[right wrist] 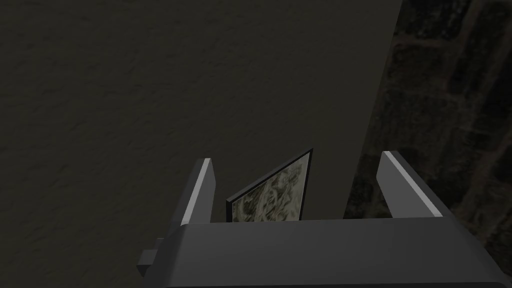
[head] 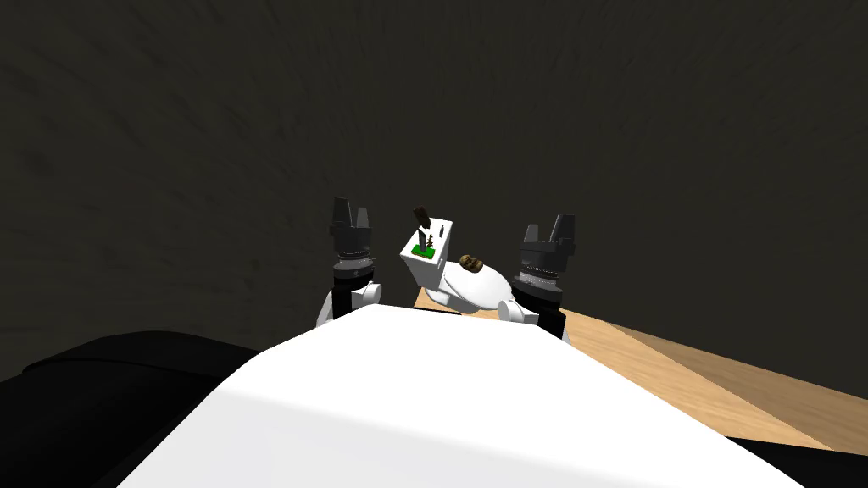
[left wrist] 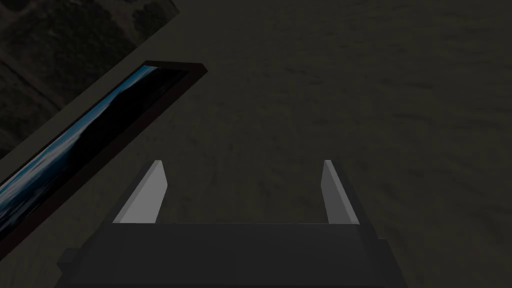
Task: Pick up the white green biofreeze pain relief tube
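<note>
- My left tool (head: pixel 351 210) is raised in front of my chest with its two thin grey blades spread wide and nothing between them; it faces a dark wall, so it is parked, not reaching.
- My right tool (head: pixel 549 227) is raised the same way on the other side, blades apart and empty.
- Between them stands a white toilet (head: pixel 479 290) on a pale wooden floor (head: pixel 644 364).
- A small green and white tube (head: pixel 421 250), which I judge to be my target, lies on the flat white tank lid (head: pixel 444 234), near the lid's corner on my left.
- Small dark items (head: pixel 431 240) stand beside it on the lid, so a grasp needs care.
- A brown lumpy object (head: pixel 471 263) rests on the bowl cover, apart from the tube.
</note>
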Tool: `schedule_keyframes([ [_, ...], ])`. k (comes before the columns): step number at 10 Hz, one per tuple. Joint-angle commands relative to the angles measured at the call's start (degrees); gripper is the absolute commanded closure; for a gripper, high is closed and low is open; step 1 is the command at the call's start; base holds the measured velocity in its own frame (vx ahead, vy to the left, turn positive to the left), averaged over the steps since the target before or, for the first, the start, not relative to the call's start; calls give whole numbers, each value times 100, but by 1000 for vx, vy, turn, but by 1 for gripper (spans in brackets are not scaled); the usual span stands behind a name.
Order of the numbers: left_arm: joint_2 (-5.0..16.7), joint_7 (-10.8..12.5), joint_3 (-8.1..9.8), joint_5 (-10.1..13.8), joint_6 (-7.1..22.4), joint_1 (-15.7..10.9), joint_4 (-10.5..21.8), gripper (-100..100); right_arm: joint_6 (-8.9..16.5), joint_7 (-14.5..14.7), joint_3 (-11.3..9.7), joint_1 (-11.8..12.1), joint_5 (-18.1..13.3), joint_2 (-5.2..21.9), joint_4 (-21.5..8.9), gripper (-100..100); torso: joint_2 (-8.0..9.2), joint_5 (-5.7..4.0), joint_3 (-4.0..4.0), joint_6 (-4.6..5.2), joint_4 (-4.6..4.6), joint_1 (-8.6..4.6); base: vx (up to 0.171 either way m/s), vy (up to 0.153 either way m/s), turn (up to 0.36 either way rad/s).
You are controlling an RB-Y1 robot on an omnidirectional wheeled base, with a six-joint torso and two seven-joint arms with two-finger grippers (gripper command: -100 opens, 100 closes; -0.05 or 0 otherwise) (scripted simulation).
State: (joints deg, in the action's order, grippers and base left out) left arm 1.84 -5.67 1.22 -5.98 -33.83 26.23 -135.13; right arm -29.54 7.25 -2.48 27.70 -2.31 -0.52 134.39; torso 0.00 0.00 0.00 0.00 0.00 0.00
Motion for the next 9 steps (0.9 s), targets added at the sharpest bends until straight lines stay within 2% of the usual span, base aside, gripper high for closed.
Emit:
schedule_keyframes([
  [1,197,15,53,-65,43,25,62,-100,0,0,0,0,0,0,0,0,0,0,0,0,0,0,-24,-3,-64],
  [9,1103,131,458,-591,377,210,517,-100,0,0,0,-1,0,0,0,0,29,-1,17,1,6,-4,-67,-16,-72],
])
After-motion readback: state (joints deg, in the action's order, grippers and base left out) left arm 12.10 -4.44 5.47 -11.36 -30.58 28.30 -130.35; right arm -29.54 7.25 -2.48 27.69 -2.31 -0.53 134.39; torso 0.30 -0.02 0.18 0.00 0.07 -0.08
